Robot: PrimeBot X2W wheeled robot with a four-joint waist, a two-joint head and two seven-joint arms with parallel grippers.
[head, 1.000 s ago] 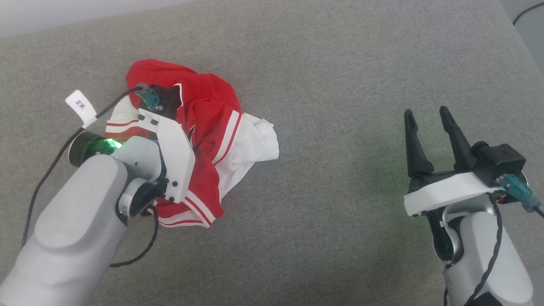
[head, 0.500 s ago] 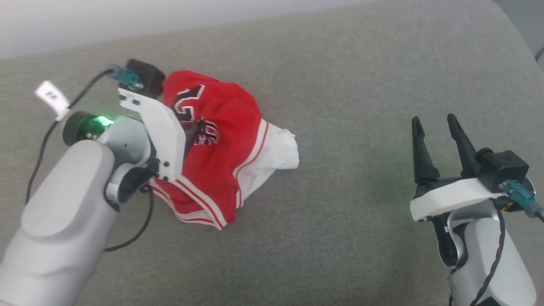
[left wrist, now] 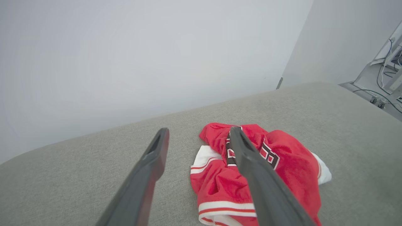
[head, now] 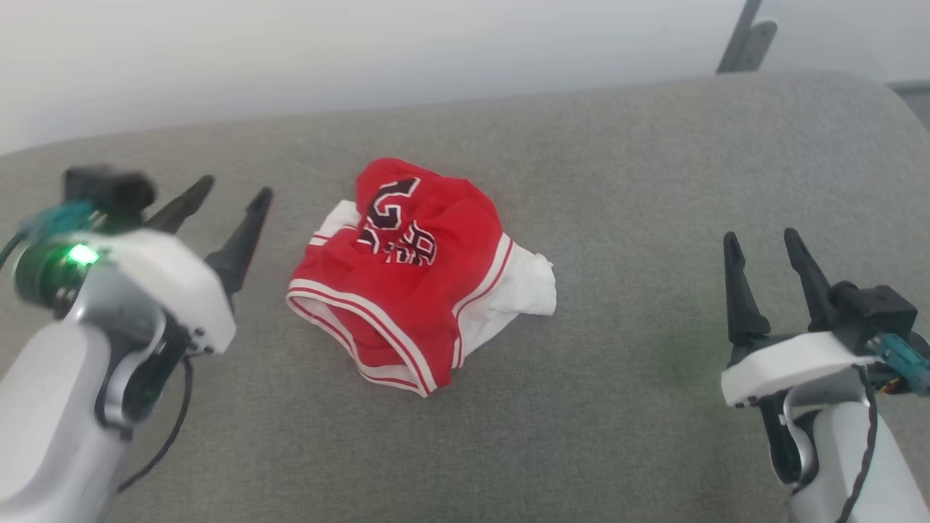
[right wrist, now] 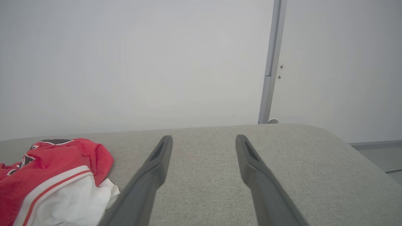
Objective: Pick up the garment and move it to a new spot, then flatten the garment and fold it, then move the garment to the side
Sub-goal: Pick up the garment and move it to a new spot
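Observation:
The garment (head: 414,283) is a crumpled red jersey with white sleeves, striped trim and black lettering, lying in a heap on the grey cushion (head: 617,181). My left gripper (head: 229,195) hovers open to the garment's left, apart from it, nothing between its fingers. In the left wrist view the garment (left wrist: 282,166) lies beyond and right of the open left gripper (left wrist: 198,133). My right gripper (head: 761,238) stands open far to the right. In the right wrist view the garment (right wrist: 53,179) sits at the lower left, away from the open right gripper (right wrist: 204,139).
A pale wall (head: 363,51) runs behind the cushion's back edge. A grey metal post (right wrist: 270,62) stands at the back right. The cushion's rounded right end (head: 901,116) drops off toward the floor. Cables and equipment (left wrist: 386,78) lie beyond that end.
My left gripper has let go of the garment and drawn back to the left, now open. The garment rests in a heap. The head camera has tilted up. The right arm moved slightly.

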